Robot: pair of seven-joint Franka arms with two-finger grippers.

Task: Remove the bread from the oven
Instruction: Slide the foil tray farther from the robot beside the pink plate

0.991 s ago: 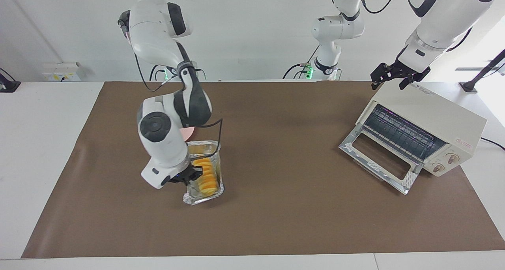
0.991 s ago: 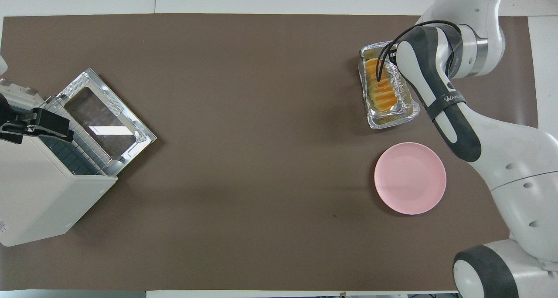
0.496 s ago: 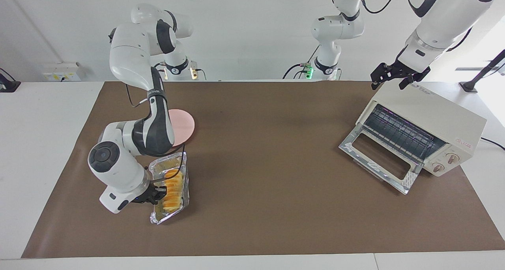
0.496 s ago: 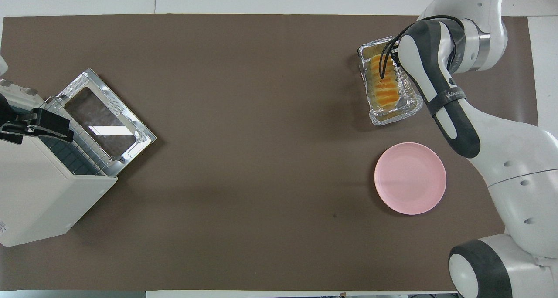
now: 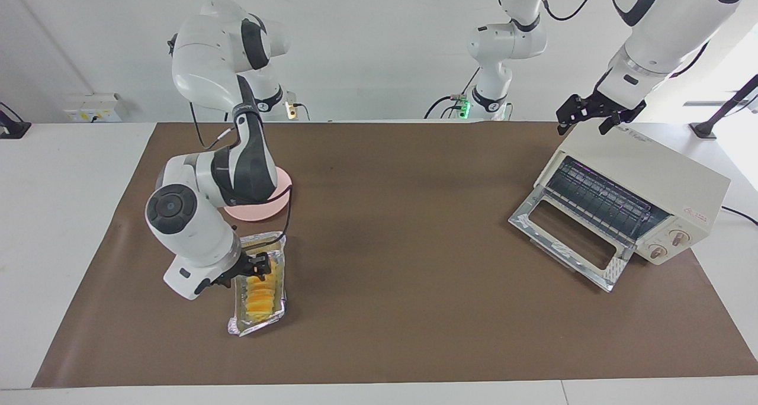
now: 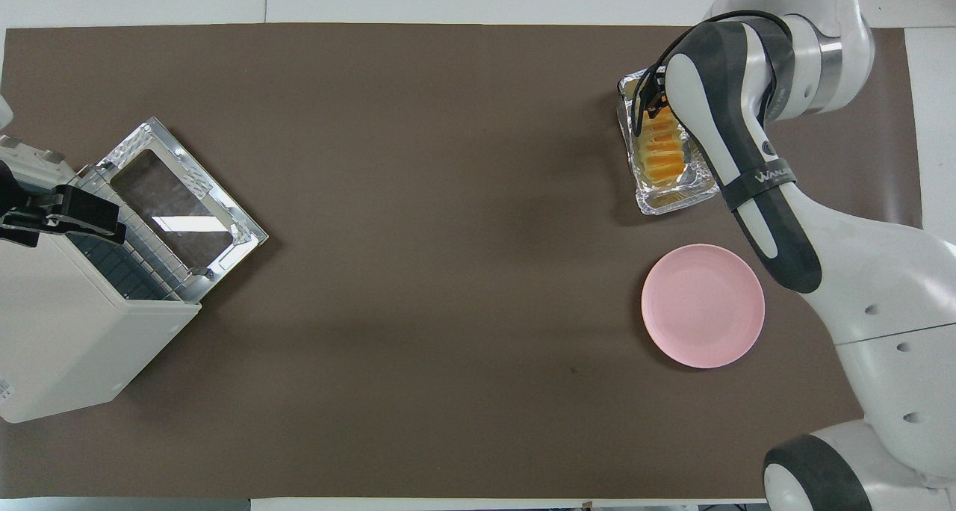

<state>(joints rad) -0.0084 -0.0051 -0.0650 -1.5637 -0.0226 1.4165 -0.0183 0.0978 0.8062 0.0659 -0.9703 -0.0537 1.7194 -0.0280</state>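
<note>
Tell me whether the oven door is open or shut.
Open. The oven has its glass door dropped flat onto the table, and the wire rack inside shows bare.

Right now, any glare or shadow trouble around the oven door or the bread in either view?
Overhead view: a bright ceiling-light reflection sits on the glass of the oven door. Facing view: no such glare there and the wire rack reads clearly; strong daylight washes out the corner above the oven. In both views the right gripper and its arm hide part of the bread in the foil tray.

White wall (image 5: 367, 50), white table (image 5: 59, 215) under brown mat (image 5: 414, 310), wall socket (image 5: 95, 108).
</note>
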